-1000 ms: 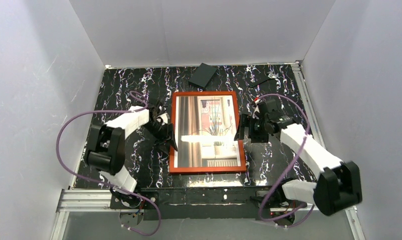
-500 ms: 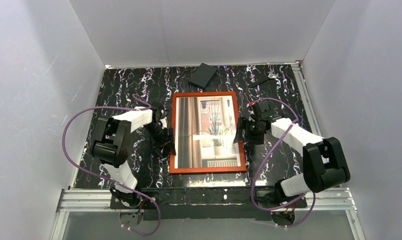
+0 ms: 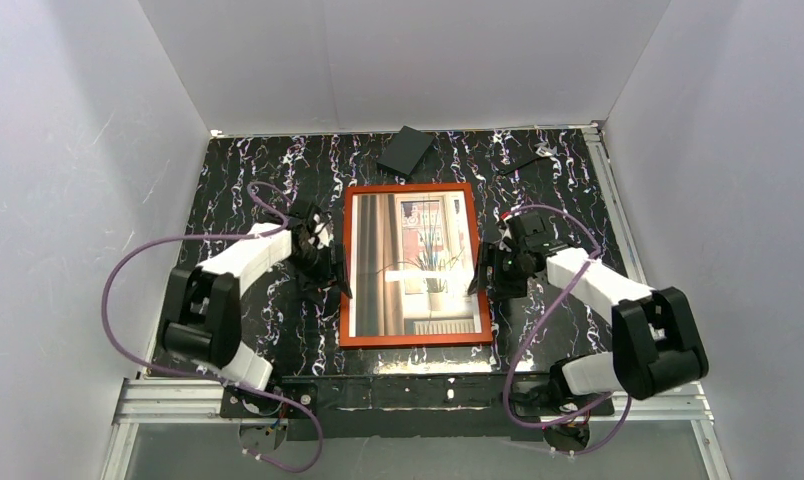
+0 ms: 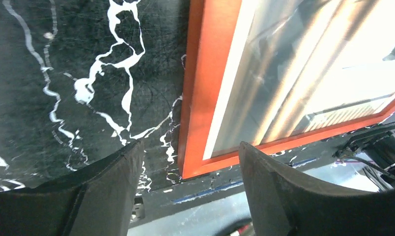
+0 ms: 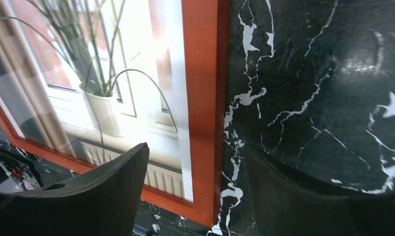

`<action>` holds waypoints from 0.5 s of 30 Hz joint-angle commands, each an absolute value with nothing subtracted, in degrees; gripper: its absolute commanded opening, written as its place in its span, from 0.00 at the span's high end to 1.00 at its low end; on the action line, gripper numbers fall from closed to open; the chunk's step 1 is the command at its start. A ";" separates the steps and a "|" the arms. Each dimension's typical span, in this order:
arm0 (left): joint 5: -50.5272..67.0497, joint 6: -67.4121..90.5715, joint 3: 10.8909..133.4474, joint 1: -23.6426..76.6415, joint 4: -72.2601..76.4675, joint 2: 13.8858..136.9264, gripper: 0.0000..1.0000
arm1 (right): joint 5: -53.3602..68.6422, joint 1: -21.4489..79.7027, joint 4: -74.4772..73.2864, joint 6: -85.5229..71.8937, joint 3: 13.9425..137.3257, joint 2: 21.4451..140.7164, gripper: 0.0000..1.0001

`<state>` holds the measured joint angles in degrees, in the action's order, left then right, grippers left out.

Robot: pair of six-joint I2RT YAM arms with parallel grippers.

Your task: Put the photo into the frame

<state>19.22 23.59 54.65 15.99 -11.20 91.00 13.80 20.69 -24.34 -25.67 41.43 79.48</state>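
The frame (image 3: 410, 188), with a thin orange-red border, lies flat and face up in the middle of the black marble table. The photo (image 3: 413, 265) of a window, curtains and a potted plant shows inside it. My left gripper (image 3: 330, 270) is open at the frame's left edge; in the left wrist view its jaws (image 4: 190, 143) straddle the border (image 4: 195, 98) near a corner, beside the photo (image 4: 294, 64). My right gripper (image 3: 486, 270) is open at the right edge; in the right wrist view it (image 5: 198, 150) straddles the border (image 5: 200, 73), next to the photo (image 5: 112, 73).
A flat black rectangular piece (image 3: 406, 150) lies at the back of the table, and a small dark item (image 3: 526, 160) lies at the back right. White walls enclose three sides. Purple cables loop beside both arms.
Both arms have shifted only slightly, the left elbow a little out to the left. Both grippers stay open at the frame's sides. The frame has not moved.
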 commanded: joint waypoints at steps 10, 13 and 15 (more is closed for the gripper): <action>9.35 19.48 47.75 15.33 -11.10 58.10 0.02 | 13.81 15.15 -26.28 -25.27 42.63 59.40 0.02; 8.71 19.12 45.79 14.33 -9.91 54.10 0.02 | 17.25 9.61 -25.91 -24.82 42.11 56.88 0.02; 7.71 18.32 44.57 13.54 -9.82 52.43 0.02 | 19.85 5.76 -25.87 -24.39 41.86 56.29 0.02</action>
<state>10.46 20.36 47.53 15.14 -7.68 55.07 14.41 11.60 -26.85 -25.28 41.67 58.04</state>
